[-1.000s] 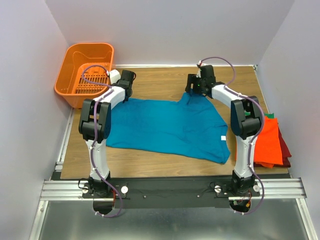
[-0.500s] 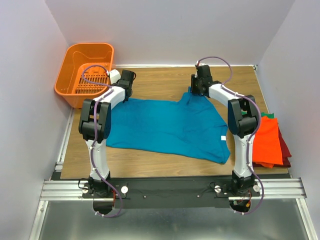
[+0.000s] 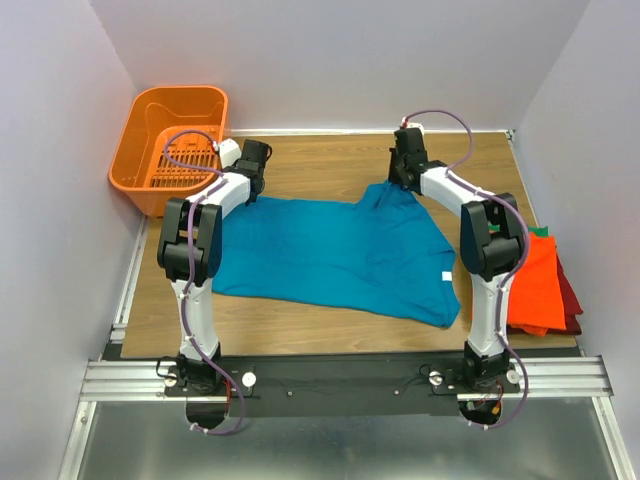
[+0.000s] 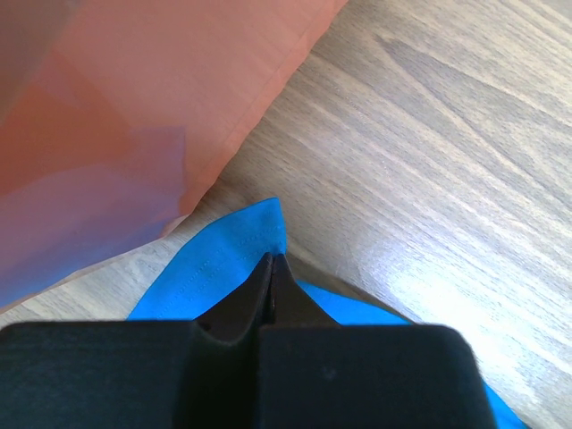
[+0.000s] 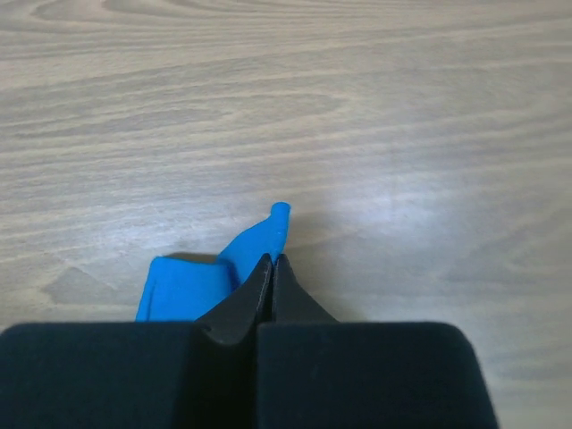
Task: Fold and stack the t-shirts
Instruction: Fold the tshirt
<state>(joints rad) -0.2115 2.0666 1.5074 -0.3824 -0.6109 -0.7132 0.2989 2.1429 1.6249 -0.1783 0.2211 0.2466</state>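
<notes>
My left claw (image 4: 271,265): tips pressed together, pinching a corner of the teal-blue t-shirt (image 3: 335,255), upper left of the top view.
My right claw (image 5: 271,265): tips pressed together on a small bunched fold of the same shirt, upper middle of the top view.
Shirt: spread mostly flat across the middle of the wooden table (image 3: 320,160), puckered near my right claw; small white tag (image 3: 447,276) near its right edge.
Beside my left claw: orange basket (image 3: 150,120), just beside the pinched corner.
Right edge: orange t-shirt (image 3: 535,285) on a dark red t-shirt (image 3: 573,300), green t-shirt (image 3: 541,231) peeking out at the pile's top.
In the way: my right arm crosses between pile and teal shirt.
</notes>
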